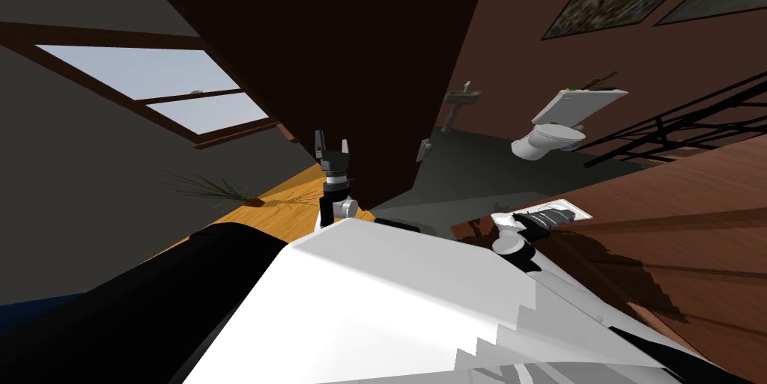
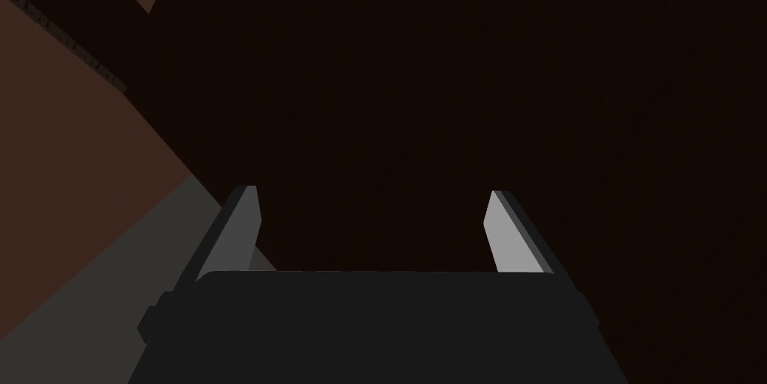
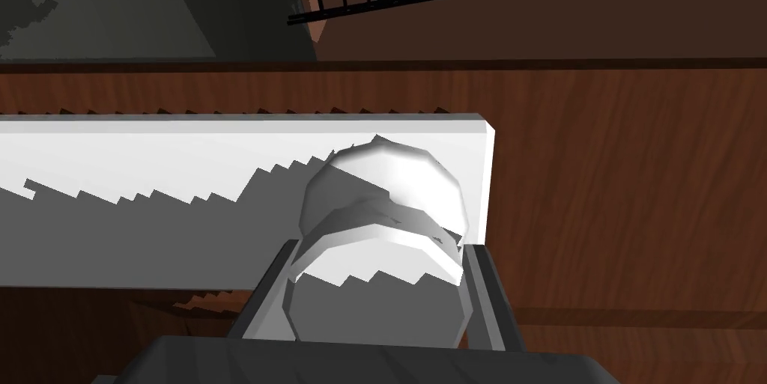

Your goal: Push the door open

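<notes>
With the right claw [image 3: 380,252] clamped on the round white knob [image 3: 382,192], the reddish-brown wooden door [image 3: 622,177] is best pushed steadily; the left claw [image 2: 372,207] is spread, empty.

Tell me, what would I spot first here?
The right end effector is clamped on a round white knob on the wooden door. Farther back, a white toilet stands to the right. The left end effector is raised, open, facing a dark panel.
</notes>
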